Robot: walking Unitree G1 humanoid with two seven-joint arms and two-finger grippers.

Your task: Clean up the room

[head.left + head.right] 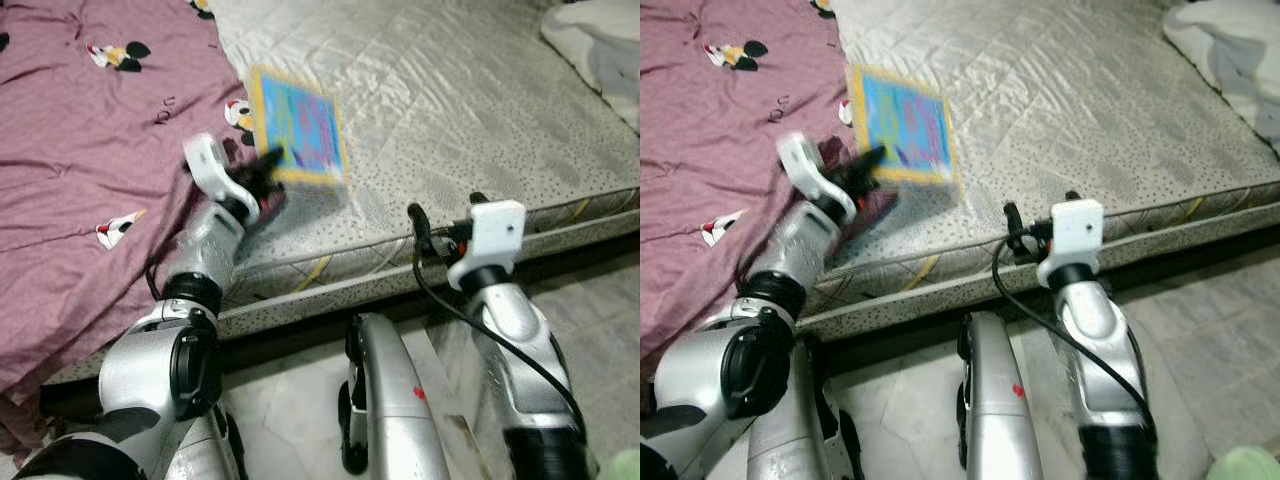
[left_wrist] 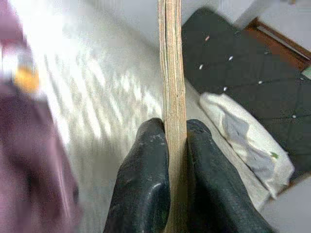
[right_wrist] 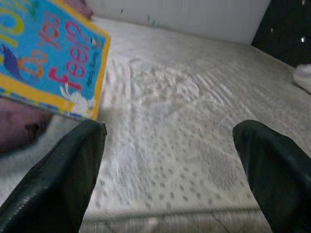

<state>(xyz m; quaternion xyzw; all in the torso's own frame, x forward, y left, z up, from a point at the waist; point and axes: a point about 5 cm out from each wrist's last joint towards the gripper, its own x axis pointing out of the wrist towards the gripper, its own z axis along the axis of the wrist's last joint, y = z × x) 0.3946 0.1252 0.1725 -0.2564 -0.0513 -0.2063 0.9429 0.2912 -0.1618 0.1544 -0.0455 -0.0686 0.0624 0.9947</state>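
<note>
A thin picture book (image 1: 297, 127) with a blue cover and yellow border is held above the grey mattress (image 1: 470, 110). My left gripper (image 1: 268, 160) is shut on the book's lower edge. In the left wrist view the book's page edge (image 2: 172, 92) stands between the two black fingers (image 2: 146, 189). My right gripper (image 1: 445, 228) hangs open at the mattress's front edge, with nothing between its fingers (image 3: 58, 189). The book's cover (image 3: 48, 58) shows at the side of the right wrist view.
A maroon blanket (image 1: 90, 170) with cartoon prints covers the left part of the bed. A white pillow (image 1: 600, 45) lies at the far right corner. Below the mattress edge is a pale tiled floor (image 1: 600, 300).
</note>
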